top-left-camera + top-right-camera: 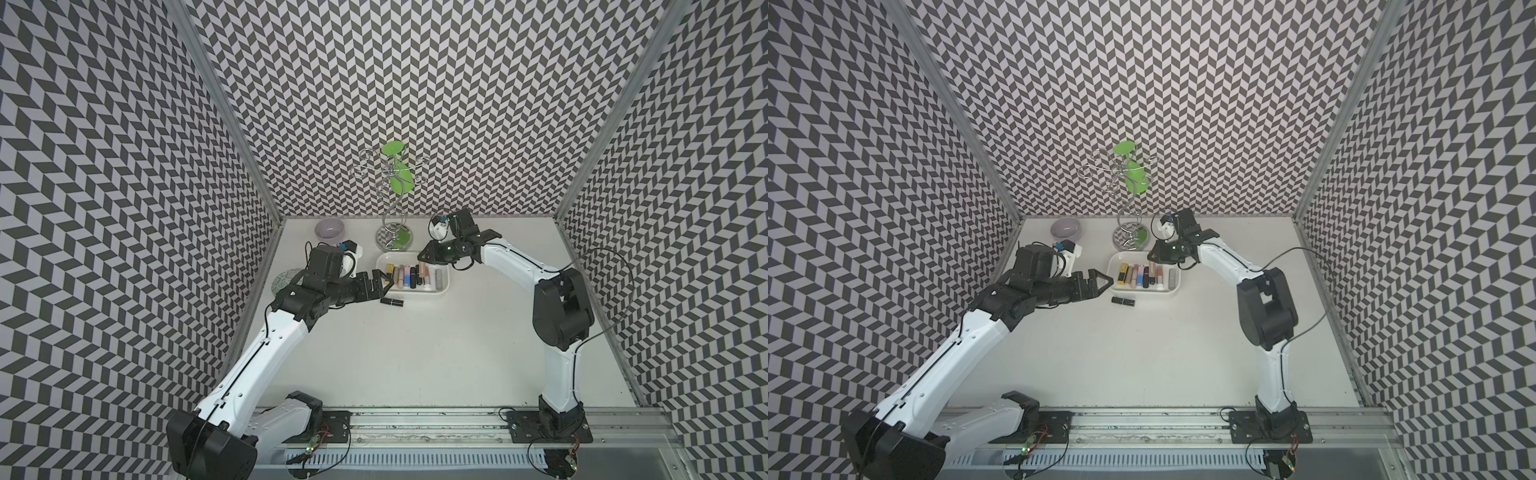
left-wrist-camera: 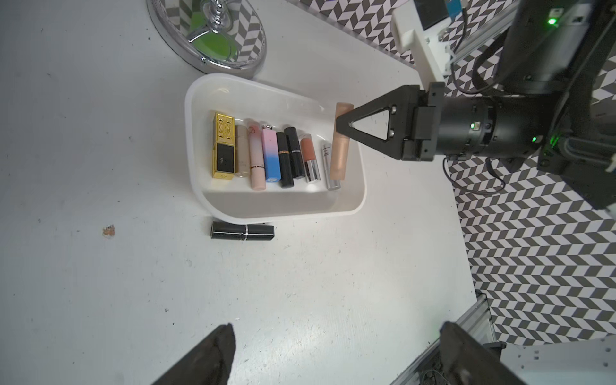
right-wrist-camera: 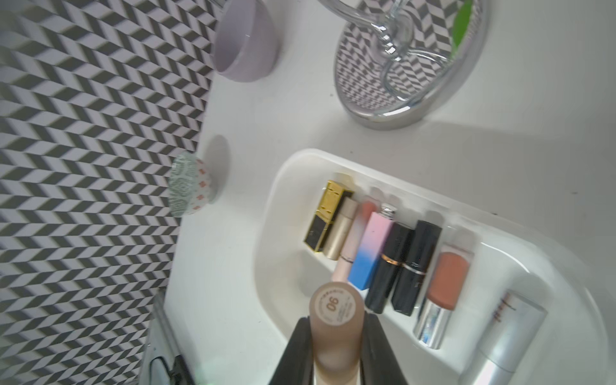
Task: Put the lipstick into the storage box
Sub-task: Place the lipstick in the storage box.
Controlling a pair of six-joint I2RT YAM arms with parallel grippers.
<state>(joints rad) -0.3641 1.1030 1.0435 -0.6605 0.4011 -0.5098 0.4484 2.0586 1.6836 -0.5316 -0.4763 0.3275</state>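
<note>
A: Right tool grips the beige lip-gloss tube over the storage box, near the desk's far edge.

B: Left tool gapes open; black lipstick lies outside its wall. A tilted release could bounce out.

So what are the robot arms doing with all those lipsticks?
They are packing lipsticks into the white storage box. The right jaws are shut on a beige lipstick tube, held over the box beside the row of lipsticks lying inside. The left jaws are open and empty, near the box. One black lipstick lies on the table just outside it.
</note>
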